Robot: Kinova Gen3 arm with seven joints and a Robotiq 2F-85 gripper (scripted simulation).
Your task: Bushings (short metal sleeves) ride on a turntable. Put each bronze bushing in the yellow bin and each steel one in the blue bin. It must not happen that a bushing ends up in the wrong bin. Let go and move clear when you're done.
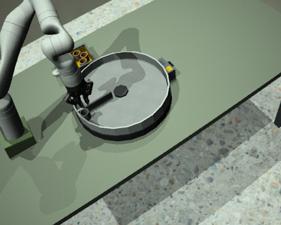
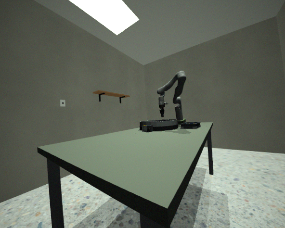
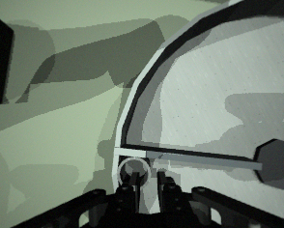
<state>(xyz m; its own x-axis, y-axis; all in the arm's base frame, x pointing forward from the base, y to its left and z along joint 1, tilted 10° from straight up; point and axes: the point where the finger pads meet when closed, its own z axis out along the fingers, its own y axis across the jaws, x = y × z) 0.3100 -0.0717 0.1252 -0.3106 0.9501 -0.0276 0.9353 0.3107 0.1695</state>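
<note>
A grey steel bushing (image 1: 86, 117) (image 3: 119, 173) stands upright on the turntable (image 1: 141, 105) (image 2: 166, 125) (image 3: 203, 111), in the corner between its outer wall and a straight bar (image 1: 100, 100) (image 3: 208, 159). My gripper (image 1: 84, 105) (image 2: 162, 116) (image 3: 148, 182) points down above this end of the turntable. Its fingers are slightly apart with nothing between them; in the wrist view the left finger overlaps the bushing's rim. Three bronze bushings (image 1: 83, 61) stand in the yellow bin (image 1: 83, 48). The blue bin is hidden behind the arm in the top view.
A dark hub (image 1: 121, 91) (image 3: 272, 163) rises at the turntable's centre. A small box with a yellow top patch (image 1: 169, 68) sits against its far side from the arm base. The bin tray (image 2: 190, 125) lies beside the turntable. The turntable's raised rim surrounds the bushing's outer side.
</note>
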